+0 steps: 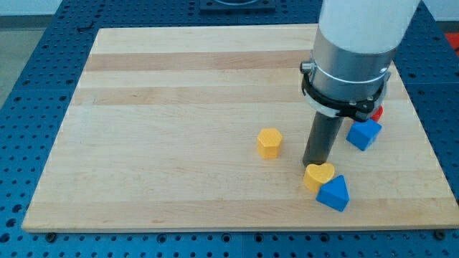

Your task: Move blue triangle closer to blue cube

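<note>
The blue triangle [334, 192] lies near the board's bottom right, touching a yellow heart-shaped block [318, 174] on its upper left. The blue cube [363, 133] sits further up and to the right, just below the arm's white and grey body. My tip [311, 165] stands right at the top-left edge of the yellow heart, up and left of the blue triangle and down and left of the blue cube.
A yellow hexagon block [269, 142] stands left of my tip. A red block [376, 112] is mostly hidden behind the arm, just above the blue cube. The wooden board [179, 107] ends close below the blue triangle.
</note>
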Robot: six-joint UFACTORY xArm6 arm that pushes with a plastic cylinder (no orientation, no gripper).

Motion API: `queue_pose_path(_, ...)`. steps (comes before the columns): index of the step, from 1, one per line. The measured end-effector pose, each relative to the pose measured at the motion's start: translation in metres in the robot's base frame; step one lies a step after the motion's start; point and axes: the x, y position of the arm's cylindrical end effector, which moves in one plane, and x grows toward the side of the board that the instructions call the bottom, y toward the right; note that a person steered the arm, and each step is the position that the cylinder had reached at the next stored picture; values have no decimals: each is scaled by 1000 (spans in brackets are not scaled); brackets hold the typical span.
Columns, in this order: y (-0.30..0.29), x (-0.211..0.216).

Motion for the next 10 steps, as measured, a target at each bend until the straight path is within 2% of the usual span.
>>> queue_pose_path(2,-83,15)
queue_pose_path(3,-76,45)
queue_pose_path(5,-1,50)
queue_pose_path(7,-39,73)
queue_pose_path(10,48,82)
